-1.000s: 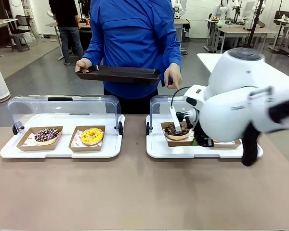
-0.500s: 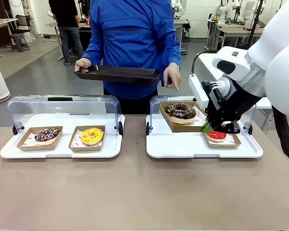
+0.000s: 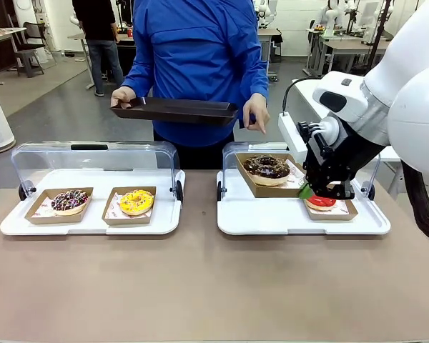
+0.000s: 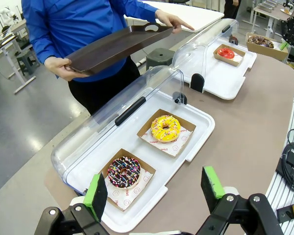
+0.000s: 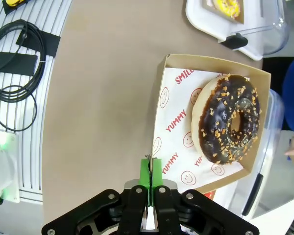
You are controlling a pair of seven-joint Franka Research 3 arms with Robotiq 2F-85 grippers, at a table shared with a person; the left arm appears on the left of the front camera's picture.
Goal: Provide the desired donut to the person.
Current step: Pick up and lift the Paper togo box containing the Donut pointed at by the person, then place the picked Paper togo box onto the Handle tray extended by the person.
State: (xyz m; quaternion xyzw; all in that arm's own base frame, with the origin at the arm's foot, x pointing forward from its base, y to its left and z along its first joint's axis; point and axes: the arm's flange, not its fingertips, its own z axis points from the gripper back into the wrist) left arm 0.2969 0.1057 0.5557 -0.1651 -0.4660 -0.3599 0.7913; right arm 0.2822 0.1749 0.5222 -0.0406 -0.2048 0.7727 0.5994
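Cardboard, brown and shallow, makes up the box [image 3: 261, 187] that carries the chocolate donut [image 3: 267, 166], a ring with dark icing and pale nut crumbs lying on a printed paper liner. In the front view the box hangs at about 2 o'clock from the picture's middle, raised clear of the white display tray [image 3: 286, 221] beneath it. The right gripper [image 3: 305, 191] has its green pads pinched fully together on the box's edge at the box's 3 o'clock side; the right wrist view shows the pads meeting on that rim with no gap. A red donut [image 3: 320, 201] sits in its own box on the same tray, just at 5 o'clock of that gripper. At 12 o'clock the person [image 3: 200, 64] in a blue jacket stands across the table, one hand [image 3: 124, 95] holding a dark serving tray [image 3: 175, 109] level, the other hand [image 3: 257, 113] pointing downward just above the lifted donut. In the left wrist view the left gripper [image 4: 154, 186] hovers with its fingers spread wide and nothing between them; past it, a sprinkled donut [image 4: 124, 172] and a yellow donut [image 4: 165, 128] sit in a second display tray [image 4: 198, 139].
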